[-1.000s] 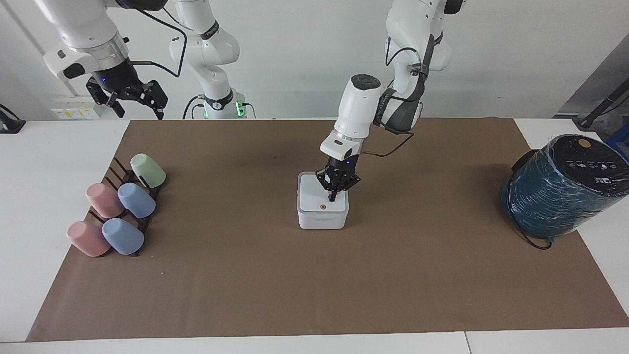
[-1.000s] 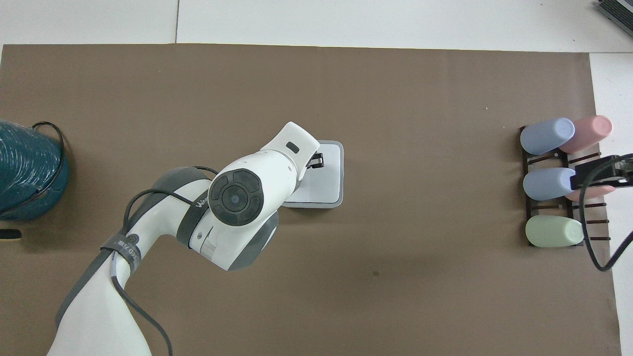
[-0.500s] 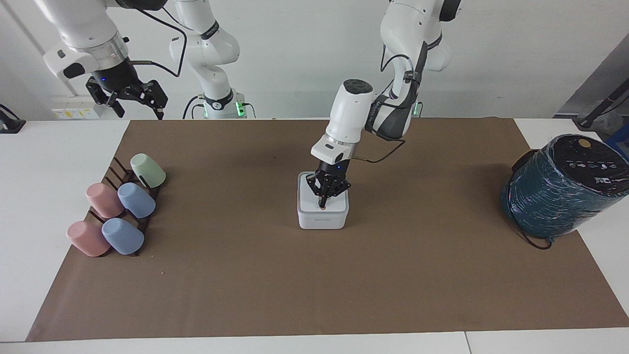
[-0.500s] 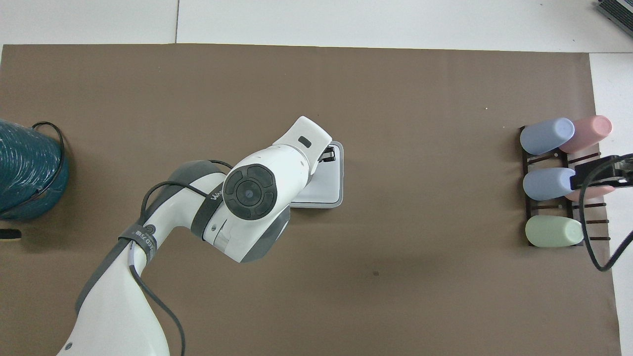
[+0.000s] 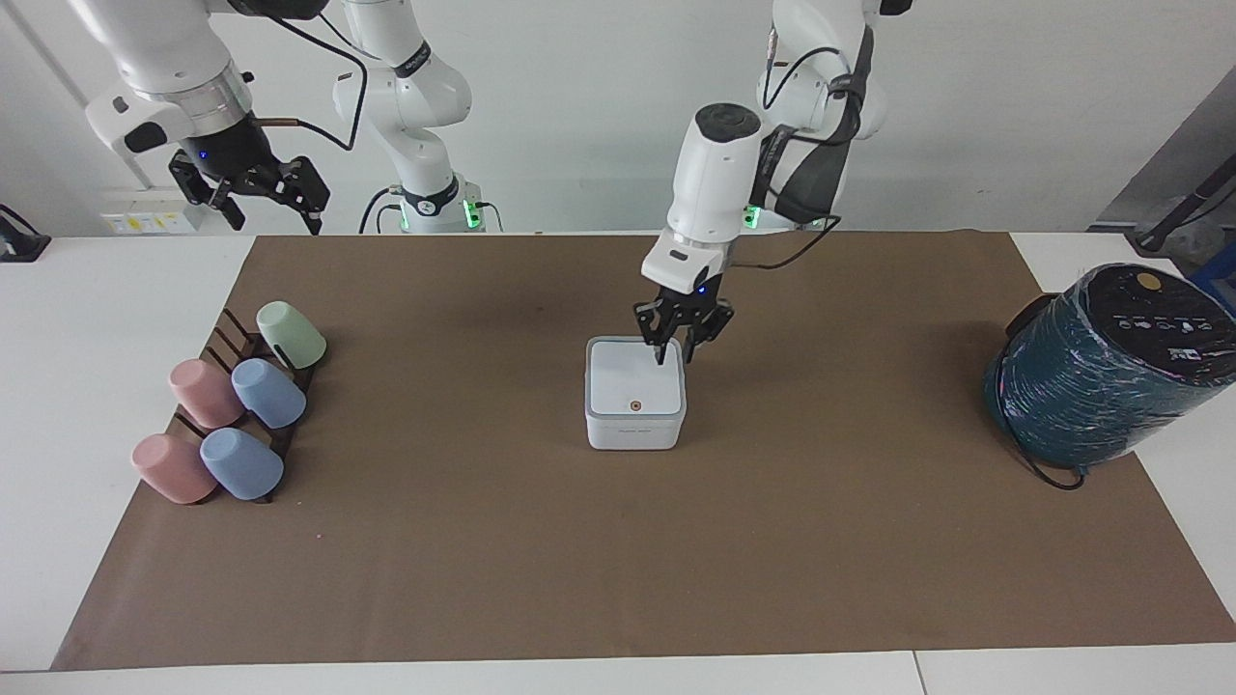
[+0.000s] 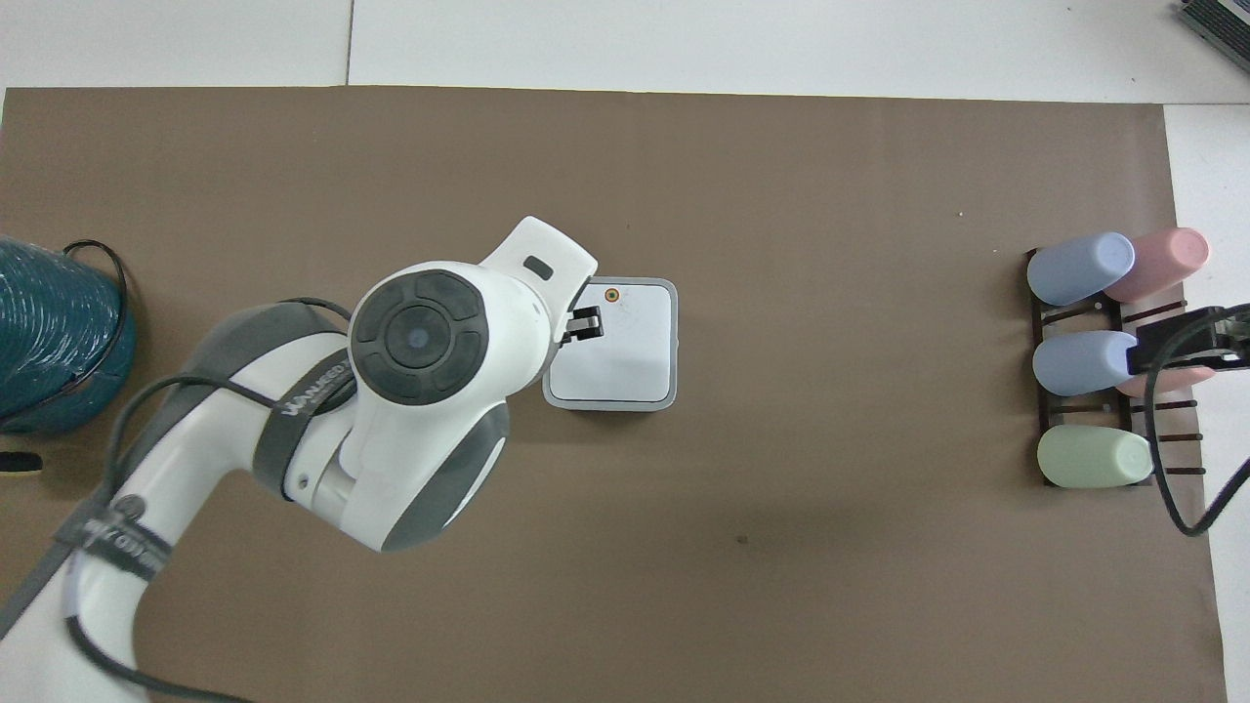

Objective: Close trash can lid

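Note:
The small white trash can (image 5: 634,430) stands mid-table on the brown mat. Its lid (image 5: 628,381) lies flat and shut on the grey rim, orange dot up; the lid also shows in the overhead view (image 6: 630,351). My left gripper (image 5: 666,357) is partly open and empty. It hangs a little above the lid's edge toward the left arm's end, and does not touch it. In the overhead view the left gripper (image 6: 584,324) covers only a bit of that side of the lid. My right gripper (image 5: 253,191) waits open, high above the cup rack.
A dark rack (image 5: 227,333) with several pastel cups lying on it stands toward the right arm's end (image 6: 1094,361). A large teal-wrapped, black-topped cylinder (image 5: 1101,376) with a black cable stands toward the left arm's end.
My left gripper pressed its tip on the lid near the orange dot, then rose and drew away mostly toward the left arm's end. The lid stays flat. The right arm has not moved.

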{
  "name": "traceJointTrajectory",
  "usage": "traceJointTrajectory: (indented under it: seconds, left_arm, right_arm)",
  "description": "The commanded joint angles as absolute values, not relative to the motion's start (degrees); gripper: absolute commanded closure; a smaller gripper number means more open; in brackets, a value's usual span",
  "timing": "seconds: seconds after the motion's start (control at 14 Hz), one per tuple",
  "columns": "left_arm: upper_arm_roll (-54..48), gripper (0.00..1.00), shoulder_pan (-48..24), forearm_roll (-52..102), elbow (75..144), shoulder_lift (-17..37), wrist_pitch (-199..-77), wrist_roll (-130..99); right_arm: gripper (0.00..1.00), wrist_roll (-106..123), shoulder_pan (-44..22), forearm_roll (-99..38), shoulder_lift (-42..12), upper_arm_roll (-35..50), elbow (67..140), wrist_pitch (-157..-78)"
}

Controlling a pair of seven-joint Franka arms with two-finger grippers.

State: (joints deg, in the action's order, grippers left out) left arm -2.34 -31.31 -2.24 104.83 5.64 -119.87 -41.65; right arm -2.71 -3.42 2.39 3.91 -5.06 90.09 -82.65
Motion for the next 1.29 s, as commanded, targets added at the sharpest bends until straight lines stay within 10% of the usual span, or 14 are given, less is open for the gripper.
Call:
traceJointTrajectory:
  seconds: [0.0,0.07,0.57,1.21]
  left_arm:
    - [-2.5,0.22,-26.2,-2.5,109.0,-2.0,-110.4,-35.9]
    - [-2.4,0.0,-23.9,-2.5,110.9,-3.8,-109.9,-31.7]
    - [-2.3,0.0,-8.2,-2.5,109.2,-5.5,-106.4,-9.2]
    - [-2.1,0.0,0.5,-2.4,91.2,0.2,-96.2,-1.9]
  right_arm:
    - [0.0,-2.5,-3.3,2.5,5.4,-5.1,91.8,-83.0]
    - [0.0,-2.5,-3.3,2.5,5.4,-5.1,91.8,-83.0]
    - [0.0,-2.5,-3.3,2.5,5.4,-5.1,92.0,-83.0]
    - [0.0,-2.5,-3.3,2.5,5.4,-5.1,92.0,-83.0]
